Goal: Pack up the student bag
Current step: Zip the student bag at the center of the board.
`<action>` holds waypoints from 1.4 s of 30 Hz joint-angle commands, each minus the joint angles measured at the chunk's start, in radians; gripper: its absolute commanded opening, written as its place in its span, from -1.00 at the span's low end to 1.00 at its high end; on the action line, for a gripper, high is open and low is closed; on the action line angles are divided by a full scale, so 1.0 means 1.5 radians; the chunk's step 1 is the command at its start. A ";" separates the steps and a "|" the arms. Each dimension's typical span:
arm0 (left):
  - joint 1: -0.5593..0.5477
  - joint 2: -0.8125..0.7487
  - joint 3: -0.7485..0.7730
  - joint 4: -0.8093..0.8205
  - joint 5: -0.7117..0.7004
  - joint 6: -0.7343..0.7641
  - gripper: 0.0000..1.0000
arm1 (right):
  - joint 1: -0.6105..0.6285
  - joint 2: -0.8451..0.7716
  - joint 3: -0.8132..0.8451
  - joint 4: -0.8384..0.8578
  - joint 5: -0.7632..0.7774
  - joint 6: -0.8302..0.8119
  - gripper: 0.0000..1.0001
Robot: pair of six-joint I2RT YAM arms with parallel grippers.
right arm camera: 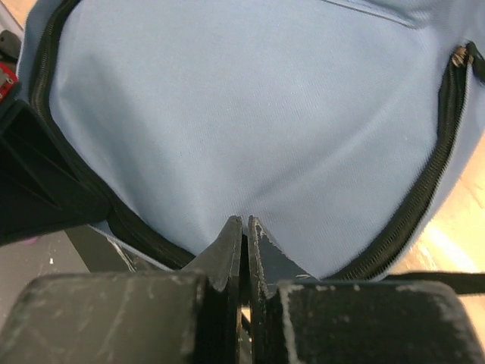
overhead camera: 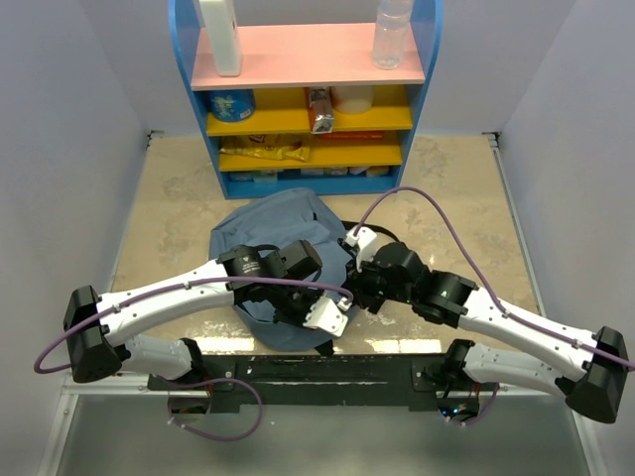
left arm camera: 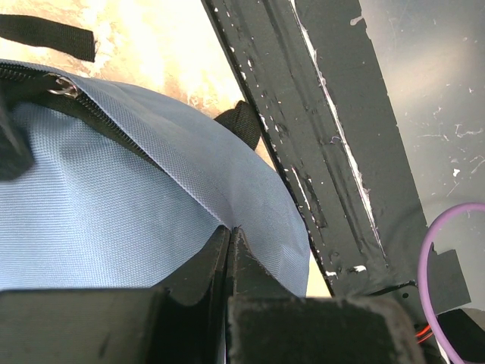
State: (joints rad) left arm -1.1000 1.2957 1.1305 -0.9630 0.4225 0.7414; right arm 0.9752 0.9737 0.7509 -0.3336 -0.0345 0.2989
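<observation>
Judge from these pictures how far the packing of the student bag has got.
Done: nothing looks packed yet; the student bag lies slumped in front of the shelf. In hand: the left fingers are shut on a pinch of its blue fabric, the right fingers on its black zipper. Left: probably opening it and loading things, which sit on the shelf.

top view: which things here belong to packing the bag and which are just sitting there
In the job: student bag, left gripper and right gripper, both pinching the bag.
Just there: shelf, white bottle, clear bottle on top.
</observation>
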 commanded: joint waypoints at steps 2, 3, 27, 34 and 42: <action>0.004 -0.023 0.025 0.003 0.006 0.001 -1.00 | 0.002 -0.068 0.024 -0.060 0.068 0.020 -1.00; 0.004 -0.022 0.025 0.001 0.007 0.003 -1.00 | 0.001 -0.085 0.020 -0.065 0.086 0.023 -1.00; -0.061 0.014 0.054 -0.180 0.078 0.063 -1.00 | -0.108 0.025 0.047 0.100 0.425 0.043 -1.00; -0.086 0.023 0.056 -0.224 0.092 0.101 -1.00 | -0.134 0.130 0.105 0.182 0.417 -0.016 -1.00; -0.109 0.022 0.060 -0.236 0.088 0.098 -1.00 | -0.164 0.295 0.176 0.251 0.379 -0.023 -1.00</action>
State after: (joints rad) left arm -1.2137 1.3426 1.2026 -1.0939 0.3958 0.8955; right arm 0.7975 1.3323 0.9028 -0.1619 0.4034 0.3317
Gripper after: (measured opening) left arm 0.014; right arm 0.022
